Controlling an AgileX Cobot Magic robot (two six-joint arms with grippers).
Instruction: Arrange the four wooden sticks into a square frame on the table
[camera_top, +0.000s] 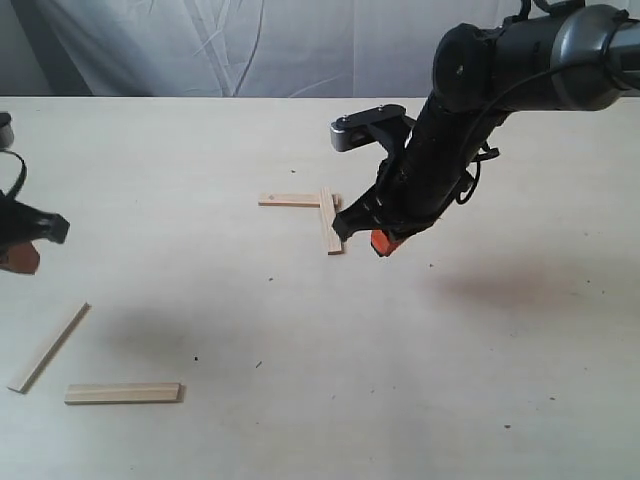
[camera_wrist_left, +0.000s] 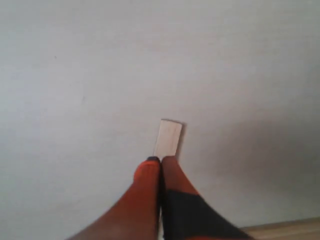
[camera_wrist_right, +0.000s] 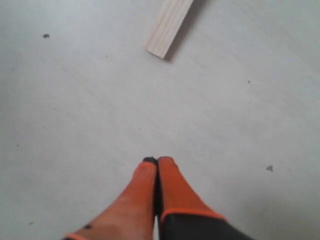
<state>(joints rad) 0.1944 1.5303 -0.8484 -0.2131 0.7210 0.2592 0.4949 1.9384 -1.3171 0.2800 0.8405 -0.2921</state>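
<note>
Two wooden sticks meet in the middle of the table (camera_top: 300, 420): one lies crosswise (camera_top: 290, 200) and the other (camera_top: 330, 222) runs toward me, crossing its right end. Two more lie loose at the front left, one slanted (camera_top: 50, 346) and one level (camera_top: 123, 393). My right gripper (camera_top: 363, 235) hovers just right of the joined pair, shut and empty (camera_wrist_right: 157, 161), with a stick end (camera_wrist_right: 169, 27) ahead of its tips. My left gripper (camera_top: 30, 243) hangs at the far left edge, shut with nothing in it (camera_wrist_left: 160, 160). A stick end (camera_wrist_left: 167, 138) lies on the table just beyond its tips.
A wrinkled white cloth (camera_top: 250, 45) hangs behind the table's far edge. The right arm (camera_top: 470, 110) reaches in from the upper right above the table. A pale brown strip (camera_wrist_left: 285, 227) shows at the corner of the left wrist view; what it is I cannot tell.
</note>
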